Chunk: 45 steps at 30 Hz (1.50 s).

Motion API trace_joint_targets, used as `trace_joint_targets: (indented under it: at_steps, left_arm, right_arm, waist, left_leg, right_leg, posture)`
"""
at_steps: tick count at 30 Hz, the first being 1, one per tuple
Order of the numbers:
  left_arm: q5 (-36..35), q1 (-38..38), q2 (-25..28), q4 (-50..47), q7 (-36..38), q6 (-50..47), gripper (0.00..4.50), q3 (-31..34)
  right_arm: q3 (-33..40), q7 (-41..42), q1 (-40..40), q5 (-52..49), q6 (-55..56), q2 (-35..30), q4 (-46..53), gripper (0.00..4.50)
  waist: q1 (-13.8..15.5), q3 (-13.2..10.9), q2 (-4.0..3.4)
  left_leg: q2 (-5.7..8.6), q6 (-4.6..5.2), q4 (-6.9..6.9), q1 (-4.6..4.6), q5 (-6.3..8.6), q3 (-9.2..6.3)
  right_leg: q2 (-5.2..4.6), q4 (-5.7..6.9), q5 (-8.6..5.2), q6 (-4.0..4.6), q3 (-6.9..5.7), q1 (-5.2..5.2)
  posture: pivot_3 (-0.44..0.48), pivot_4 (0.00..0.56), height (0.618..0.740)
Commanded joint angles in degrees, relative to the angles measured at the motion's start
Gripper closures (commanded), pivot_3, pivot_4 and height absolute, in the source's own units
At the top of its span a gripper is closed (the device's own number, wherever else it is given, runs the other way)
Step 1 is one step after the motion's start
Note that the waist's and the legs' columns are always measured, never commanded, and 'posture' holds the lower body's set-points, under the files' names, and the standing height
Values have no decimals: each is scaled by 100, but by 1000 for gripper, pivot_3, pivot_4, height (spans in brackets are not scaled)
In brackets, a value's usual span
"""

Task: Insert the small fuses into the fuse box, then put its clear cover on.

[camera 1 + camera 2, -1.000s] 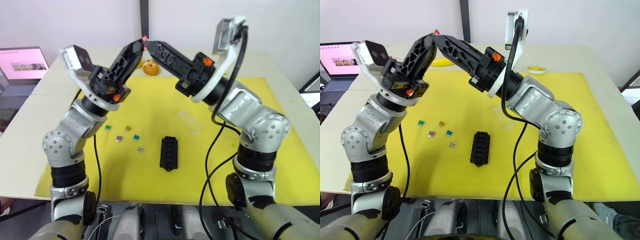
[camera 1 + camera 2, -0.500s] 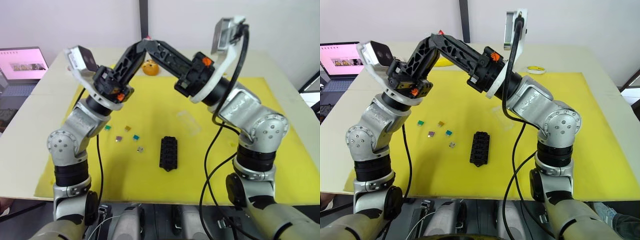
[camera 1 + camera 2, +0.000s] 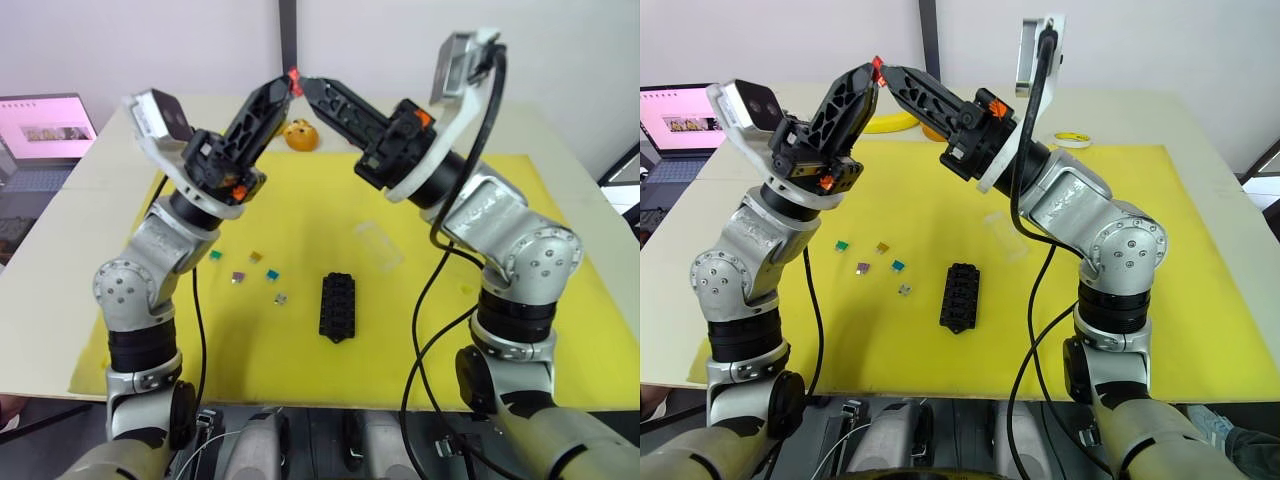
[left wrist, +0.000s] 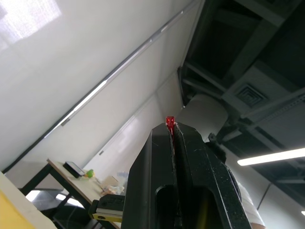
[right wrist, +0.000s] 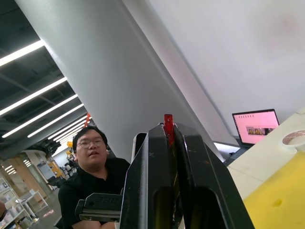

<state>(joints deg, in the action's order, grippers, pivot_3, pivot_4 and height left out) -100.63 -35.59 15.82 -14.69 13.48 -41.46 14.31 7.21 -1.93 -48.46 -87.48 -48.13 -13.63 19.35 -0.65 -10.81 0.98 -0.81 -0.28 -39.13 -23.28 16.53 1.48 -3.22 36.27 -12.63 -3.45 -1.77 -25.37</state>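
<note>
Meeting tip to tip high above the tabletop [image 3: 560, 300], both tools pinch the same red fuse: the left tool [image 3: 285, 87] is closed on it, and the right tool [image 3: 307, 86] is closed on it too. Below, the box [image 3: 338, 306] lies on the yellow mat, with the cover [image 3: 379, 244] near it on the right side. Green [image 3: 215, 255], brown [image 3: 256, 257], purple [image 3: 238, 277], teal [image 3: 271, 274] and grey [image 3: 281, 298] fuses lie loose on its left.

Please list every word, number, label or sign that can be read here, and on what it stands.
On the laptop screen: pink page, text too small to read.
On the red fuse: no marking can be read.
On the fuse box: no label can be read.
Nothing is legible.
</note>
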Motion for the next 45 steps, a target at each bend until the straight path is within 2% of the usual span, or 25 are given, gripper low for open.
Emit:
trace_joint_targets:
  at_steps: [1, 4, 7, 10, 13, 14, 15, 17, 19, 22, 25, 27, 30, 34, 37, 43, 45]
  left_arm:
    - [87, -62, 18, -76, -45, 35, 4500, -46]
    - [7, -50, 57, -53, -62, -34, 4500, -60]
    - [-218, -24, 168, -28, -96, -162, 3608, -28]
    - [-334, 30, 434, -91, -89, -285, 2087, 75]
    - [-512, 190, 1042, -184, -5, -600, 577, 232]
    - [-614, 263, 1400, -209, 124, -799, 155, 337]
    - [-727, 321, 1742, -212, 255, -982, 21, 433]
    - [-685, 399, 2540, -172, 762, -1475, 21, 559]
    - [-300, 430, 3251, -148, 1470, -1946, 21, 554]
    - [1111, 628, 4237, -432, 2978, -2089, 21, 290]
    - [2872, 1049, 4852, -745, 4424, -1116, 21, -191]
    - [4161, 1453, 4909, -833, 5326, 119, 21, -543]
    - [4936, 1816, 4958, -813, 6114, 842, 21, -776]
    - [5319, 2114, 4835, -917, 6415, 1192, 21, -800]
    - [5412, 2237, 4595, -1006, 6310, 1280, 21, -812]
    - [5432, 2364, 4110, -1480, 5915, 1157, 21, -891]
    - [5648, 2521, 4035, -1562, 5916, 1314, 21, -955]
  right_arm:
    - [-71, 43, -90, -257, 38, -1, 219, 4462]
    - [-69, 58, -96, -243, 33, -27, 214, 4462]
    - [-55, 128, -101, -163, 19, -124, 205, 4500]
    - [-36, 253, -95, -103, -27, -295, 191, 4500]
    - [-9, 517, -94, -34, -130, -602, 153, 4500]
    - [-12, 694, -94, 47, -216, -804, 137, 4500]
    - [-25, 892, -91, 144, -304, -1014, 125, 4500]
    - [-110, 1468, -35, 414, -538, -1535, 146, 4500]
    - [-257, 2240, 126, 795, -676, -2065, 300, 4500]
    - [-471, 3341, 437, 1363, -678, -2728, 597, 4500]
    - [-720, 4325, 873, 2075, -407, -3285, 925, 4500]
    - [-933, 4893, 1263, 2725, -19, -3583, 1105, 4500]
    - [-1179, 5444, 1759, 3507, 538, -3795, 1243, 4500]
    - [-1357, 5886, 2632, 4361, 1302, -3899, 1463, 4500]
    - [-1484, 5824, 2915, 4835, 1731, -3630, 1345, 4500]
    - [-1502, 5894, 3061, 5176, 2019, -3292, 1265, 4500]
    - [-1596, 5938, 3005, 5330, 2092, -3197, 1182, 4500]
  waist:
    - [0, 0, 0]
    - [1, 0, 0]
    - [0, 0, 0]
    - [-1, -1, 0]
    - [-18, -1, -1]
    - [-21, -2, 0]
    - [-25, -4, 0]
    - [-13, -7, 1]
    - [5, -7, 1]
    - [12, -8, 0]
    - [9, -9, -1]
    - [15, -9, -4]
    - [14, -11, -1]
    - [17, -11, -1]
    - [7, -11, 1]
    - [24, -11, 4]
    - [22, -11, 3]
  left_leg:
    - [0, 0, 0, 0, 0, 0]
    - [0, 0, 0, 0, 0, 0]
    - [0, 0, 0, 0, 0, 0]
    - [-1, 0, 0, 0, 0, -1]
    - [-3, 1, 1, 0, 1, 0]
    - [-4, 2, 2, 0, 1, 0]
    - [-6, 2, 2, -1, 1, 0]
    - [-11, 2, 4, -1, 1, -1]
    - [-13, 2, 5, -4, 2, -1]
    - [-7, 6, 8, -2, 4, 2]
    - [-7, 6, 10, -2, 5, 11]
    - [-6, 6, 10, 0, 5, 16]
    - [-13, 4, 12, -4, 5, 18]
    - [-27, 7, 14, -7, 7, 15]
    - [-27, 7, 5, -8, 7, 16]
    - [-26, 9, 4, -5, 9, 12]
    - [-26, 9, 2, -3, 9, 11]
  right_leg:
    - [0, 0, 0, 0, 0, 0]
    - [0, -1, 0, 0, 0, 0]
    - [0, -1, 0, 0, 0, 0]
    - [0, -1, 0, 0, 0, 0]
    - [2, -2, 0, 0, 0, -1]
    - [3, -2, 0, 0, 0, -1]
    - [5, -1, 0, 0, 0, -4]
    - [10, -2, -1, 1, 0, -4]
    - [21, -12, -3, 3, -2, -5]
    - [22, -23, -10, 13, -2, 0]
    - [22, -27, -15, 22, 5, -3]
    - [23, -28, -18, 25, 6, -5]
    - [30, -33, -26, 42, 6, -9]
    - [28, -33, -28, 37, 8, -14]
    - [27, -28, -27, 36, 9, -14]
    - [26, -26, -19, 11, 9, -7]
    - [26, -25, -18, 10, 9, -5]
  posture:
    - [0, 150, 737]
    - [0, 150, 737]
    - [0, 150, 737]
    - [0, 150, 737]
    - [0, 150, 737]
    - [0, 150, 737]
    - [0, 150, 737]
    - [0, 150, 737]
    - [0, 150, 737]
    - [0, 150, 737]
    - [0, 150, 737]
    - [0, 150, 737]
    - [0, 150, 737]
    - [0, 150, 737]
    - [0, 150, 737]
    - [0, 150, 737]
    - [0, 150, 737]
